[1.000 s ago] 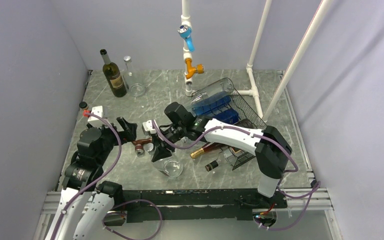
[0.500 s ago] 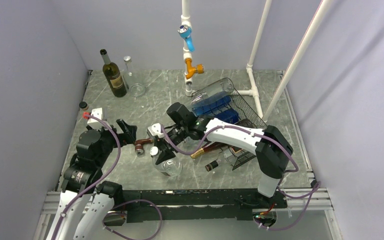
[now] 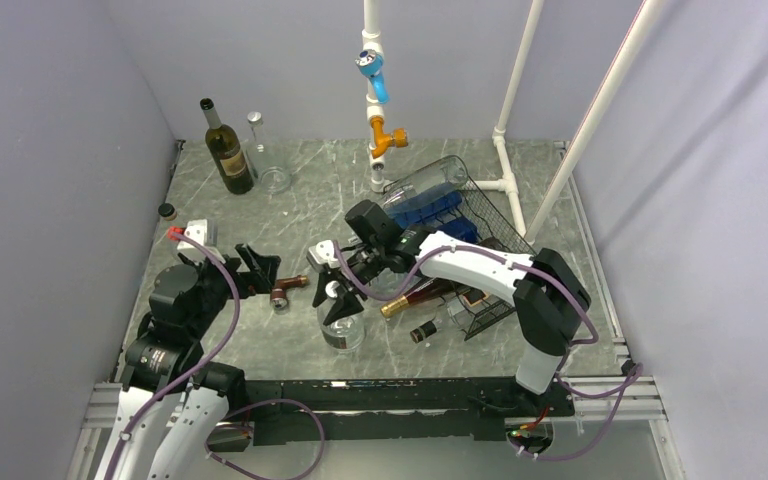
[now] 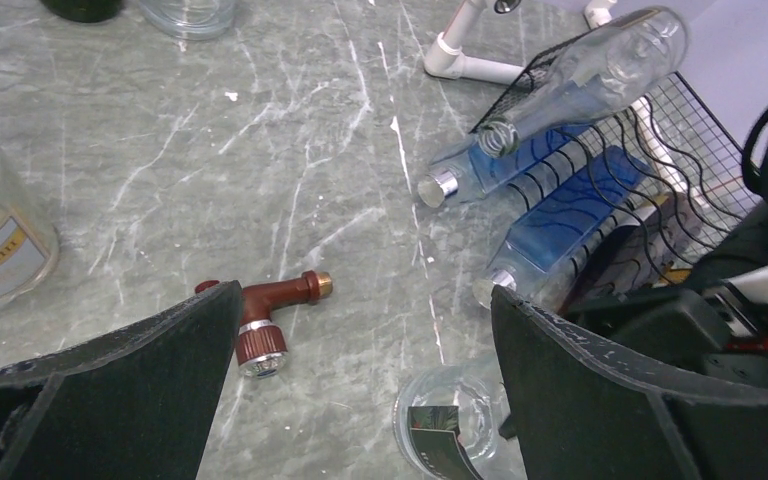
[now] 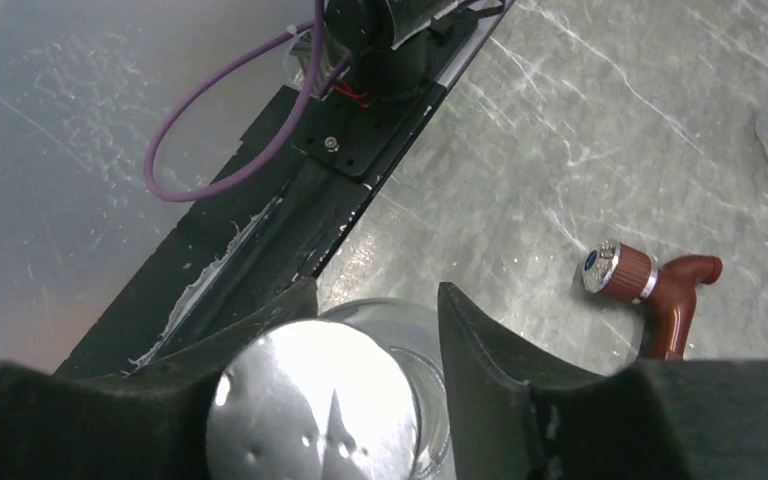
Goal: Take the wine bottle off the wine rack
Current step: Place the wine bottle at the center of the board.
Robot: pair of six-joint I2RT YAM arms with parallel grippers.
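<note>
Clear btl (image 3: 343, 330) upright, off blk rack (image 3: 491, 211)

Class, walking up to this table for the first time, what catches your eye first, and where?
The right end effector stands out, opening around the silver cap of an upright clear bottle near the front centre of the table. Behind it, to the right, the black wine rack holds blue bottles lying down. The open left end effector faces a brown pipe fitting on the table.

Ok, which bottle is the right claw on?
The clear silver-capped bottle: it alone stands at front centre, its cap inside the right claw, clear of the rack.
</note>
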